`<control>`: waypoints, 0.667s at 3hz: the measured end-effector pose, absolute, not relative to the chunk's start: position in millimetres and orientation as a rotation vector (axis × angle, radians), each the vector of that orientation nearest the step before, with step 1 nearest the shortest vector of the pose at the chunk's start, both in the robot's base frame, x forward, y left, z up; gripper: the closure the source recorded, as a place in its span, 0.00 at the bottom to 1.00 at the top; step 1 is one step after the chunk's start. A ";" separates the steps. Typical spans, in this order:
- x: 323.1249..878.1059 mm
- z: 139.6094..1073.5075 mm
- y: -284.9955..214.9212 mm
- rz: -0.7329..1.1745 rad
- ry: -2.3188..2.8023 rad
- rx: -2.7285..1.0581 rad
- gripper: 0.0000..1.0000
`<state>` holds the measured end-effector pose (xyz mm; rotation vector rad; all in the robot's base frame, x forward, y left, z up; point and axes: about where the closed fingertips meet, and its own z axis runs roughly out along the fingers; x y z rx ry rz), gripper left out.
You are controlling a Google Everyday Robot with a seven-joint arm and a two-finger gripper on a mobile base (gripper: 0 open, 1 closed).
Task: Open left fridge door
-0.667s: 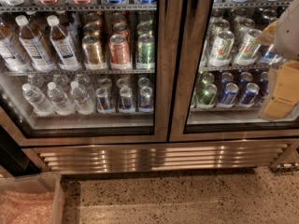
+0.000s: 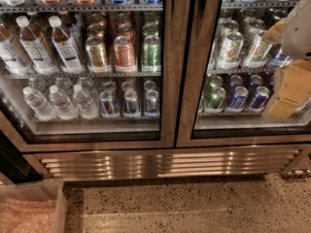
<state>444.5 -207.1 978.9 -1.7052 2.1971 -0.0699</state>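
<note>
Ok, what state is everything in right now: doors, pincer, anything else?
left fridge door: shut, flush with its neighbour.
right fridge door: shut.
pincer: at the right edge, in front of the right door's glass, not touching the left door.
bin: on the floor, lower left, open-topped.

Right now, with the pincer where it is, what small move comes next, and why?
Probably shift the pincer leftward toward the centre seam. It hangs at the right edge of view, before the right door, while the left fridge door sits shut, its free edge at that seam.
</note>
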 end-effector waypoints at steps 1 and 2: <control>461.3 977.6 -182.3 -0.014 2.144 -1.698 0.00; 461.5 977.6 -182.0 -0.013 2.143 -1.698 0.00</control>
